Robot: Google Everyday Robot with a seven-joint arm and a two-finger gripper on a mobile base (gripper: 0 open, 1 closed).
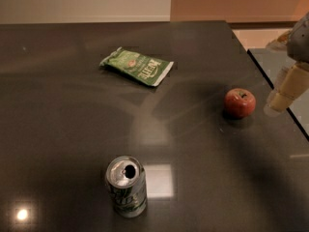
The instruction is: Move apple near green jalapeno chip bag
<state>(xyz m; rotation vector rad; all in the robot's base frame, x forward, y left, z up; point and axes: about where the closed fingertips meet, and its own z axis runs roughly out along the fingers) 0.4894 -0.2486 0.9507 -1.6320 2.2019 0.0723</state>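
Observation:
The apple is small, round and red, and it sits on the dark table at the right side. The green jalapeno chip bag lies flat farther back and to the left, well apart from the apple. My gripper comes in from the right edge of the view, cream-coloured, just right of the apple and a little above the table. It does not touch the apple and holds nothing that I can see.
An open silver-green soda can stands upright near the front, left of centre. The table's right edge runs close behind the apple, with a lower grey surface beyond it.

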